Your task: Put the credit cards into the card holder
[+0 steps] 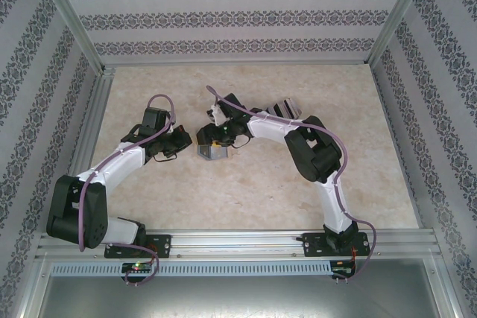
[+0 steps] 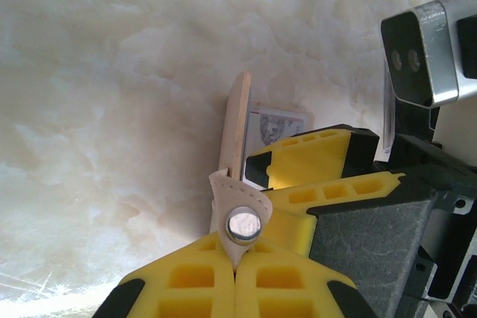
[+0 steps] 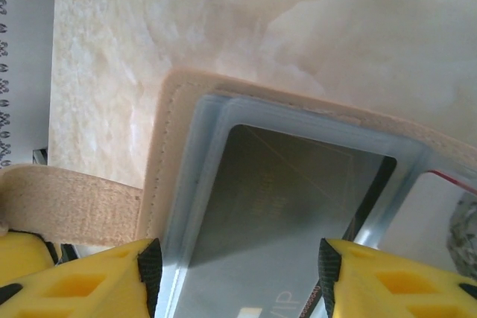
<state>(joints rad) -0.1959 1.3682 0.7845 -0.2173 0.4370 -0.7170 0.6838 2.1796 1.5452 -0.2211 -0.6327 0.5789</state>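
The beige card holder [image 1: 211,151] lies mid-table between both grippers. My left gripper [image 2: 237,252] is shut on the holder's strap tab [image 2: 231,193], just below its metal snap [image 2: 244,225]; the holder [image 2: 237,121] stands edge-on beyond it, with a printed card [image 2: 277,124] beside it. My right gripper [image 3: 238,277] is open, its pads straddling a dark grey card marked VIP [image 3: 276,214] that sits in the holder's clear sleeve [image 3: 212,121]. The beige cover [image 3: 159,154] and strap [image 3: 67,206] show to the left. From above, the left gripper [image 1: 181,141] and right gripper [image 1: 216,137] nearly meet.
A grey striped object [image 1: 284,106] lies behind the right arm. The right arm's yellow fingers [image 2: 313,161] and wrist camera [image 2: 421,53] crowd the left wrist view. Metal frame rails [image 1: 93,121] and patterned walls border the marble tabletop [image 1: 261,191].
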